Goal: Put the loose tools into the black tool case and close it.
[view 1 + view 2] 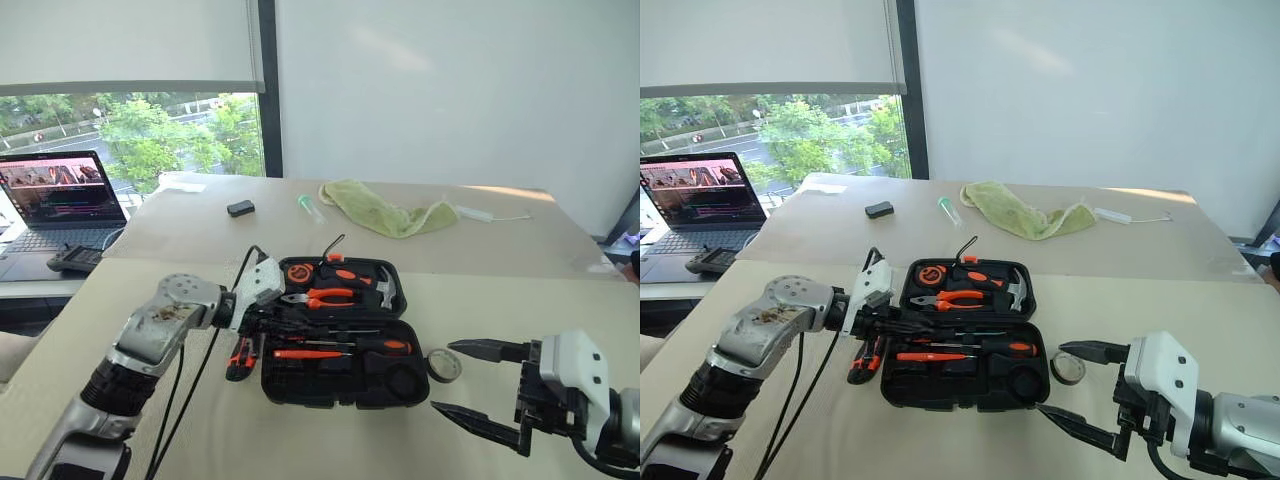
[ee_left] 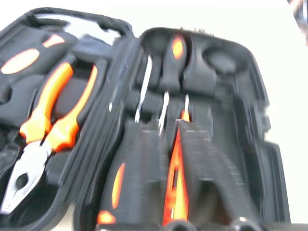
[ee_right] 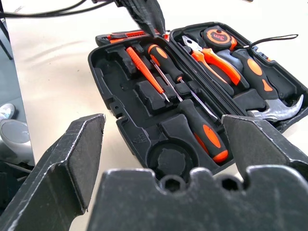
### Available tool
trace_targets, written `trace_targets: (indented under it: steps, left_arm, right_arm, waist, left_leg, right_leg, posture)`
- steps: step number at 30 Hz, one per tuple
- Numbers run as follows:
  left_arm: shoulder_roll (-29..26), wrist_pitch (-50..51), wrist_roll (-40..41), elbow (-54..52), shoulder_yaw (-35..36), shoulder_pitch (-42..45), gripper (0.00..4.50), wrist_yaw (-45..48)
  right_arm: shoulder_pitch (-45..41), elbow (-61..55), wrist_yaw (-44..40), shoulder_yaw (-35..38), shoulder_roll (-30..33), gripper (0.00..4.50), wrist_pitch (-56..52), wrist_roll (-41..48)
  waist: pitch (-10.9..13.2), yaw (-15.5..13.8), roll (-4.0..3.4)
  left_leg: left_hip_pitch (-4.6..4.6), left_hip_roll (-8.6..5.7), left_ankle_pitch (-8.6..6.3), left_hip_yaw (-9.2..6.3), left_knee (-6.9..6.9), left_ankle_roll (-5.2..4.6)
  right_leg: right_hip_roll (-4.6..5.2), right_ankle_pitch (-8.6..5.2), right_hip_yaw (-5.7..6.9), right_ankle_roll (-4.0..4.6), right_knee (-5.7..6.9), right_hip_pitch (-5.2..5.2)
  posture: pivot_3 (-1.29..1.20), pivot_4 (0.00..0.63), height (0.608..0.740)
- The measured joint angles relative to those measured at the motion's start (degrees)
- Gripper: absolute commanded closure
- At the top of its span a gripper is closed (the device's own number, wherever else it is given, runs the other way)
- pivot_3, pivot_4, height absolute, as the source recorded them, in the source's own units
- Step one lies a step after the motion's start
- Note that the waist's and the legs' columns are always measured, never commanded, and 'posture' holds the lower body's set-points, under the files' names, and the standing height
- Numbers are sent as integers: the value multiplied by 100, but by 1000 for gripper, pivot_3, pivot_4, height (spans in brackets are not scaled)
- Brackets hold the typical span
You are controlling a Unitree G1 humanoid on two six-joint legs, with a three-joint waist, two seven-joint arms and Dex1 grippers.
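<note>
The left tool (image 3: 144, 17) has its fingers together, holding nothing, and hangs over the left end of the black tool case (image 1: 335, 385), above the handle ends of the stowed screwdrivers. The right tool (image 1: 478, 385) stands with its fingers wide apart and empty, just off the right end of the case, pointing toward it.

The case lies open and flat on the bench (image 1: 560, 300). Its near half holds a thin red tester screwdriver (image 1: 312, 353) and two orange-and-black-handled screwdrivers (image 3: 199, 122) seated in moulded slots; a round recess at the right end of that half is unfilled. The far half carries the orange-handled pliers (image 1: 322, 297), the hammer (image 1: 386, 287) and the round tape measure (image 1: 298, 272).

Two loose tools lie on the bench outside the case. The orange-and-black utility knife (image 1: 240, 357) rests just beside the left edge of the case. The small tape roll (image 1: 444, 365) lies just beside the right edge, between the case and the right tool.

Farther back on the bench are a small black box (image 1: 240, 208), a green cloth (image 1: 385, 212) and a laptop (image 1: 58, 200) at the far left.
</note>
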State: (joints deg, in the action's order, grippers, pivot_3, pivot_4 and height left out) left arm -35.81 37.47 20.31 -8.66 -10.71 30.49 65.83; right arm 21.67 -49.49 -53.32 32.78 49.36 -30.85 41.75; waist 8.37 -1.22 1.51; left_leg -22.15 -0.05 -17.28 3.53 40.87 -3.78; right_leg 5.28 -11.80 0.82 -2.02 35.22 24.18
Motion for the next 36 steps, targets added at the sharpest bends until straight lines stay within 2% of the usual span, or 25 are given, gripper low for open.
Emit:
trace_targets:
  steps: [7,12,19,24,28,33,36]
  left_arm:
    - [656,-299,-64,72,-10,-664,4424,-690]
    - [594,-892,-279,92,-180,-1042,4424,-723]
    - [581,-1838,-637,378,-517,-1228,4424,-636]
    - [727,-1944,-685,735,-567,-1121,4424,-657]
    - [748,-1401,-212,613,-291,-1192,4424,-551]
    - [635,901,1476,394,745,-1007,4424,-703]
    - [492,1486,1781,175,976,-798,4424,-929]
  right_arm:
    - [20,-32,100,-2,-1,0,1,-2]
    - [123,-83,114,13,-1,0,0,6]
    - [166,-87,102,63,1,0,0,7]
    - [186,-87,90,82,3,0,0,7]
    - [185,-89,88,81,11,0,0,8]
    - [184,-78,66,79,15,0,0,2]
    - [115,-54,64,37,48,0,1,-4]
  waist:
    - [0,-10,0]
    - [-3,-6,-4]
    - [-52,-14,-50]
    - [-73,-25,-70]
    - [-79,5,-75]
    - [-57,54,-45]
    - [-56,39,-44]
  left_leg:
    - [0,-1,0,-1,0,0]
    - [7,1,-1,-1,-2,0]
    - [31,1,-6,0,-3,-8]
    - [108,13,-8,-1,-7,-9]
    - [105,21,-7,1,-7,-10]
    - [66,35,-6,-1,-13,-1]
    - [29,12,-4,0,-12,0]
  right_leg:
    - [4,2,-1,1,1,0]
    - [5,2,-3,2,1,-3]
    - [18,2,-10,2,-3,-23]
    - [17,-29,-7,42,-16,-107]
    - [17,-39,-11,17,-11,-101]
    - [-7,-17,1,11,1,-54]
    - [1,-12,-3,5,2,-19]
  posture:
    - [0,150,740]
    - [0,150,740]
    - [0,150,740]
    - [0,150,740]
    - [0,150,740]
    - [0,150,740]
    - [0,150,740]
